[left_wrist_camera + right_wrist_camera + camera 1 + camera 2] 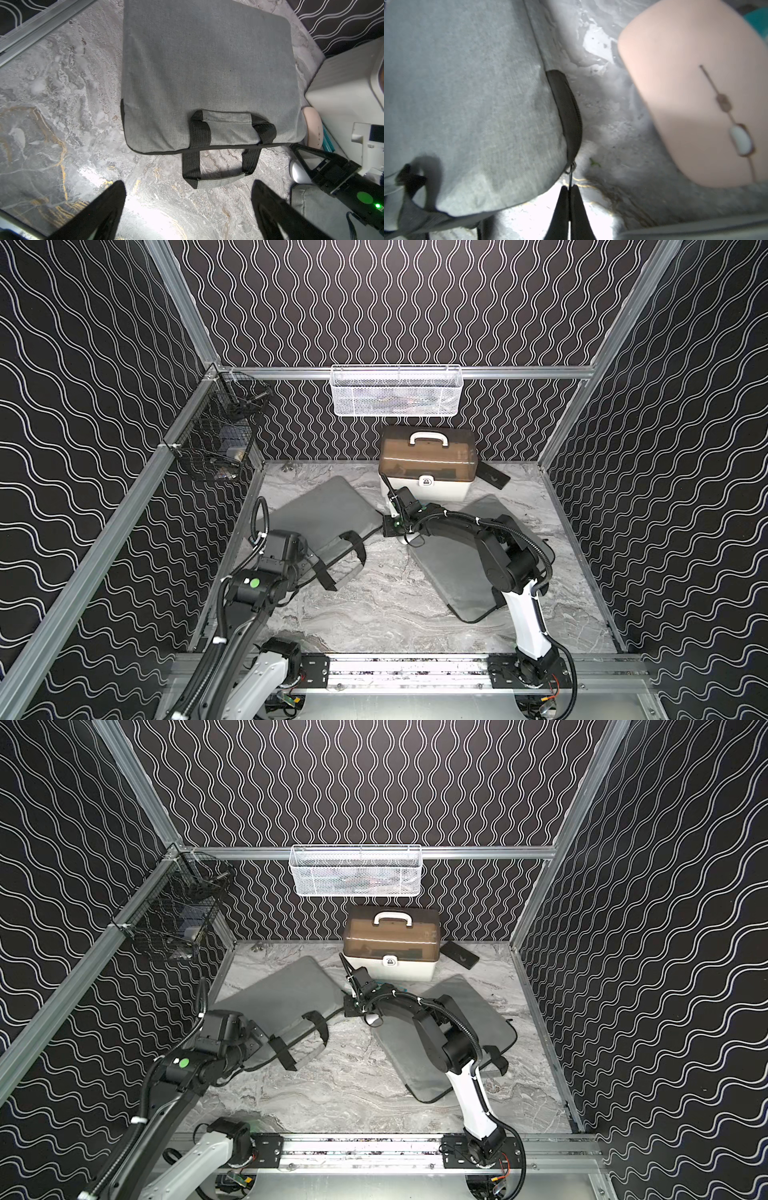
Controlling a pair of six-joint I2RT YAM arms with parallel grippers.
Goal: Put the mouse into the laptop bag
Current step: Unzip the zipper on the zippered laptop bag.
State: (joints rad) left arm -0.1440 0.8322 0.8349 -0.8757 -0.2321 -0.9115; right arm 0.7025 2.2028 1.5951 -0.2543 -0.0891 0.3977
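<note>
The right tool (569,194) is clamped tight on the zip pull (571,176) at the bag (467,93) corner, and the left tool (188,184) gapes wide with nothing in it. The mouse (691,93) sits on the table (608,124) just beside that corner.

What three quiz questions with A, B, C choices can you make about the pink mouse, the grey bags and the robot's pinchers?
1. Where is the pink mouse? A) on the table beside a grey bag B) zipped inside a bag C) on top of a bag
2. How many grey bags lie on the table? A) one B) two C) four
3. What is the right gripper doing? A) standing wide open B) squeezing the mouse C) shut on the zipper pull
Answers: 1 A, the right wrist view shows it on bare marble; 2 B, both top views show two; 3 C, its tips pinch the thin pull.
</note>
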